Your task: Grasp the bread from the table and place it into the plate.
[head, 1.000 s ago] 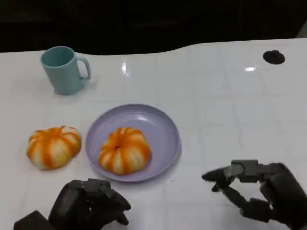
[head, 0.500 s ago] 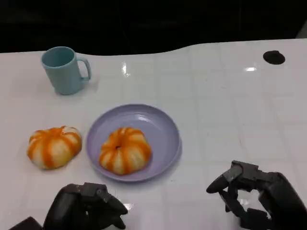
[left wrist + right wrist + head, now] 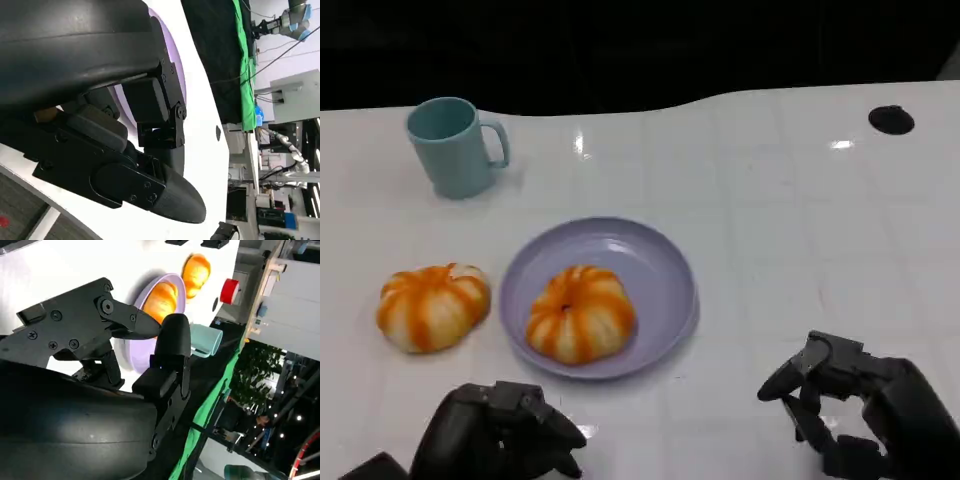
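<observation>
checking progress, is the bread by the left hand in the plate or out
Out. That bread lies on the white table beside the purple plate; another bread sits in the plate.

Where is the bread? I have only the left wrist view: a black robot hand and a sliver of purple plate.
Observer: The first bread already lies in the plate.
Operator: Is there any other bread?
Observer: Yes, a second bread lies on the table, left of the plate and apart from it.
Operator: What is the other arm doing?
Observer: The right robot hand is at the table's near edge, right of the plate, fingers nearly closed and holding nothing.
</observation>
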Controlling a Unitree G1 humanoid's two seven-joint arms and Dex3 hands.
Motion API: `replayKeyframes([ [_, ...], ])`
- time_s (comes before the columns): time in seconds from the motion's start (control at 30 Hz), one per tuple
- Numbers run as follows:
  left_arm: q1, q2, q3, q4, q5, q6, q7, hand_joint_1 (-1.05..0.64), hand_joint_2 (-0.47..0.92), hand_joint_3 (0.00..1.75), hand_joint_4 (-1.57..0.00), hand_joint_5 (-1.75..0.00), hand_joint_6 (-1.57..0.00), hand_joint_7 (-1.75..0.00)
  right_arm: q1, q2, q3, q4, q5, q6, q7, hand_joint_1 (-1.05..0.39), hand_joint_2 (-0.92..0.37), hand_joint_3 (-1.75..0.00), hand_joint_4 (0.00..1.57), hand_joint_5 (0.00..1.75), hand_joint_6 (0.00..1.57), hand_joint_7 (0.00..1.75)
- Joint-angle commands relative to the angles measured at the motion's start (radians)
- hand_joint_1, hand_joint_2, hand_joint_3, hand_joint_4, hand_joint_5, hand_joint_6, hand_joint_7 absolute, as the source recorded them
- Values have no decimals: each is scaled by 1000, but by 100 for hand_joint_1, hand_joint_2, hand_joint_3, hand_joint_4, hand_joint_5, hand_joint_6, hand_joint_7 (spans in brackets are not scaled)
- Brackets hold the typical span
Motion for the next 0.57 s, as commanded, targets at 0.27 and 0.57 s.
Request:
replayKeyframes([
  [0.27,4,13,2,-18,-5,4,-2,-105,89,0,-125,-94,-134,-59,-8,-6,-11,12,5,-11,12,-23,-67,-82,76,171,74,129],
  [0.57,0,13,4,-9,-6,1,-1,-105,89,0,-125,-94,-134,-58,-10,-4,-10,15,-11,-13,7,-23,-68,-80,77,172,75,129],
])
